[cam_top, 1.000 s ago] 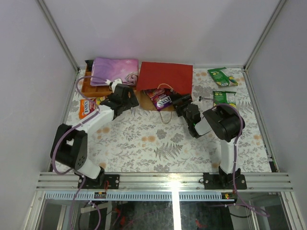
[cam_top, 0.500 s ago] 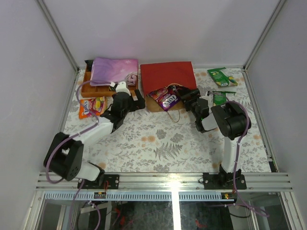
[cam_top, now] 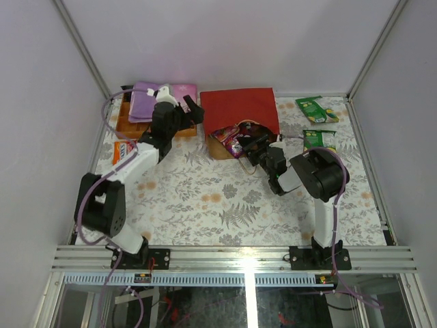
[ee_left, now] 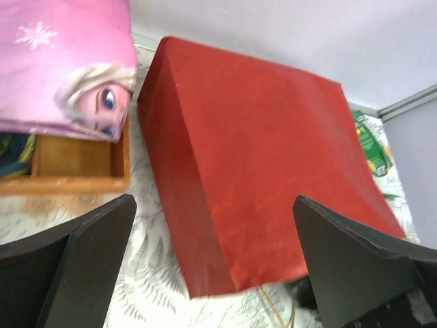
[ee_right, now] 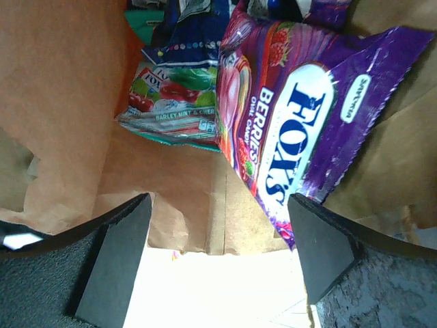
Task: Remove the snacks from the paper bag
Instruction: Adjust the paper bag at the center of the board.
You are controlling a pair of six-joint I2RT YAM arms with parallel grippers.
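**Paper bag** (cam_top: 239, 109): We are listing it as lying on its side on the surface (cam_top: 205, 198). It is matte red outside and brown kraft inside, with its mouth facing the right tool (ee_right: 218, 198). The left tool (ee_left: 213, 200) is hovering just left of the red upper panel, its fingers spread wide with nothing between them. A thin loop handle is trailing from the mouth.

**Snacks inside the bag:**
- A glossy purple packet (ee_right: 293, 130) with white lettering and berry pictures is lying in the mouth, straight ahead of the right tool and toward one finger.
- A teal-edged packet (ee_right: 174, 102) printed with fruit is resting deeper in.
- A dark blue packet (ee_right: 194, 31) is sitting behind that.

We are noting the right tool as wide open at the mouth, gripping none of them.

**Snacks outside the bag:**
- Two green packets (cam_top: 316, 108) are lying off to the right tool's right, well apart from it.
- An orange pack (cam_top: 121, 152) is lying near the left arm.

**Other:** A wooden box (ee_left: 75, 160) under a pink cloth (ee_left: 61, 61) is sitting left of the left tool.
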